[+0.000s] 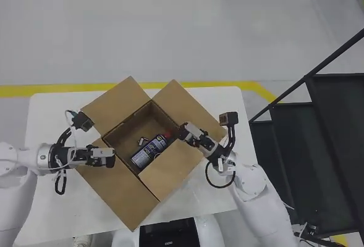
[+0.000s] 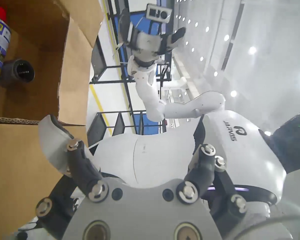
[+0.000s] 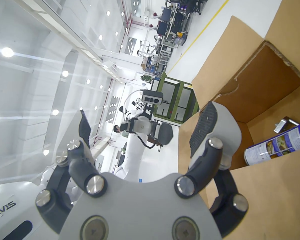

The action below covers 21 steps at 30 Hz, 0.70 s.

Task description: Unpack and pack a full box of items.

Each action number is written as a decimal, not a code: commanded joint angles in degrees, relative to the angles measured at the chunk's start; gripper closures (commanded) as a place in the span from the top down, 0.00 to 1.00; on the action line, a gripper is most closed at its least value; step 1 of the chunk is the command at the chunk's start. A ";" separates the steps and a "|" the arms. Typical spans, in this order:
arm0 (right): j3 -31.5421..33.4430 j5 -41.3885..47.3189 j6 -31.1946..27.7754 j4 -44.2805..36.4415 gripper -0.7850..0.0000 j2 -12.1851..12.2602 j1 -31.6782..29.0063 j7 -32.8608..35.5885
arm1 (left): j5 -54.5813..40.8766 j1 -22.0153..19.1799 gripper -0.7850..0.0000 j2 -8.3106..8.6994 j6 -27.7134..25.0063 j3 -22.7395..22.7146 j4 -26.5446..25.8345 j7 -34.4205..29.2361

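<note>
Starting at the left arm: the left gripper (image 1: 109, 154) sits over the box's left flap, just beside the rim of the opening. Its jaws are spread wide and hold nothing. In the left wrist view, one pale fingertip (image 2: 52, 141) lies close against the cut edge of the cardboard; whether it touches cannot be told.

The cardboard box (image 1: 126, 197) stands on the white table (image 1: 46, 105), turned so that one corner faces the robot. Three flaps are folded outward and the near right flap lies inward over part of the opening.

Contents of the box:
- One spray can (image 1: 151, 150), lying on its side on the box floor. Its long axis runs diagonally. The red cap (image 1: 167, 134) points away from the robot and toward its right, and the base points toward the near left wall.
- One small metallic piece (image 1: 143, 142), just beside the can's body.
- One short dark cylindrical fitting (image 2: 18, 72), touching or nearly touching the can's side, with its open end facing up.

The right gripper (image 1: 185, 131) sits at the box's right rim, near the capped end of the can. Its jaws are spread wide and grip nothing. One ribbed pad (image 3: 205, 128) hangs over the edge of the opening.
</note>
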 commanded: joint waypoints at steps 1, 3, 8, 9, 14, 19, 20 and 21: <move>1.34 0.84 -1.20 -0.34 1.00 0.16 -1.32 -1.44 | 1.40 -1.34 1.00 -0.25 -2.04 4.00 1.80 -2.39; 2.37 1.27 -1.87 -0.81 1.00 0.33 -2.52 -2.28 | 2.87 -3.09 1.00 -0.43 -4.61 7.63 2.87 -3.26; 3.26 1.85 -2.80 -1.85 1.00 0.59 -4.54 -3.80 | 4.95 -7.93 1.00 0.16 -10.86 16.23 4.61 -3.26; 3.39 2.05 -3.08 -1.99 1.00 0.63 -4.87 -4.08 | 4.58 -8.93 1.00 0.33 -11.93 17.79 5.04 -3.26; 3.68 2.55 -4.03 -2.41 1.00 0.81 -6.15 -5.42 | 6.55 -14.23 1.00 0.78 -15.38 23.34 6.22 -1.63; 3.39 2.11 -4.01 -2.11 1.00 0.92 -5.98 -6.54 | 5.48 -14.58 1.00 0.72 -17.16 23.82 7.09 0.16; 3.30 1.44 -3.66 -1.94 1.00 0.93 -5.78 -7.10 | 5.48 -14.58 1.00 0.72 -17.16 23.82 7.09 0.16; 2.97 0.79 -3.35 -1.85 1.00 0.92 -5.52 -7.47 | 5.48 -14.58 1.00 0.72 -17.16 23.82 7.09 0.16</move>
